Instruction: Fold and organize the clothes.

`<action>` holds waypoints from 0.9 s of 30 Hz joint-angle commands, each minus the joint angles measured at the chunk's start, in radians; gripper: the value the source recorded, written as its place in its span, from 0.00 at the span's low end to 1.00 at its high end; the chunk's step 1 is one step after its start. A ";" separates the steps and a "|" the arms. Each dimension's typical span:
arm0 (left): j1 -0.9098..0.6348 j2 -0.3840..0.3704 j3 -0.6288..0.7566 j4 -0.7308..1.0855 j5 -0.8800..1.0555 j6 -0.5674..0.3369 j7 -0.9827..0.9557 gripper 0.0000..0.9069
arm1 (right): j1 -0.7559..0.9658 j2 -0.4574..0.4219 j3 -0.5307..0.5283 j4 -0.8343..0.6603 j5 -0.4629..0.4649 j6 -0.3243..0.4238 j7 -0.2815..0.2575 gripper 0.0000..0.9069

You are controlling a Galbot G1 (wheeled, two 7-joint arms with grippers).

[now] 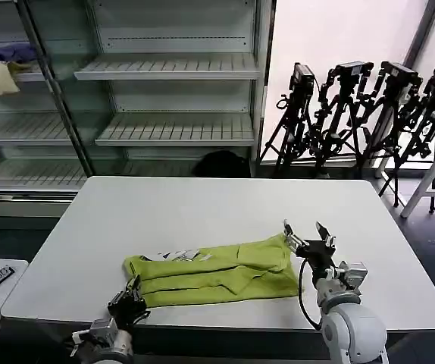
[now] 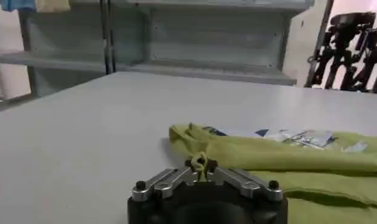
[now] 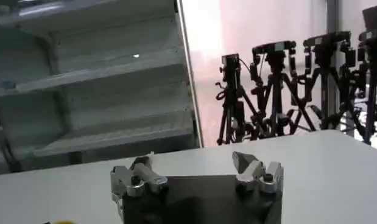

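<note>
Head view: left hand pinches T-shirt corner; right hand spread.

Left gripper sits low at seven o'clock, fingers pinched tight together. Right gripper hovers at four o'clock, jaws spread wide, arm reaching in from below.

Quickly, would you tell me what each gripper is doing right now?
Left gripper: shut on the T-shirt, at its near-left edge.
Right gripper: open, holding nothing, at the shirt's right end.
</note>
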 commanded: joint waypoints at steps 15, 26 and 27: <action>-0.213 0.359 -0.449 0.238 0.246 -0.135 0.348 0.00 | -0.012 -0.011 0.021 -0.013 0.005 0.010 -0.005 1.00; -0.268 0.513 -0.497 0.264 0.336 -0.153 0.390 0.00 | -0.019 -0.005 0.020 -0.040 0.002 0.018 -0.005 1.00; -0.276 0.493 -0.494 0.237 0.370 -0.157 0.390 0.00 | -0.019 -0.004 0.020 -0.042 0.002 0.018 -0.004 1.00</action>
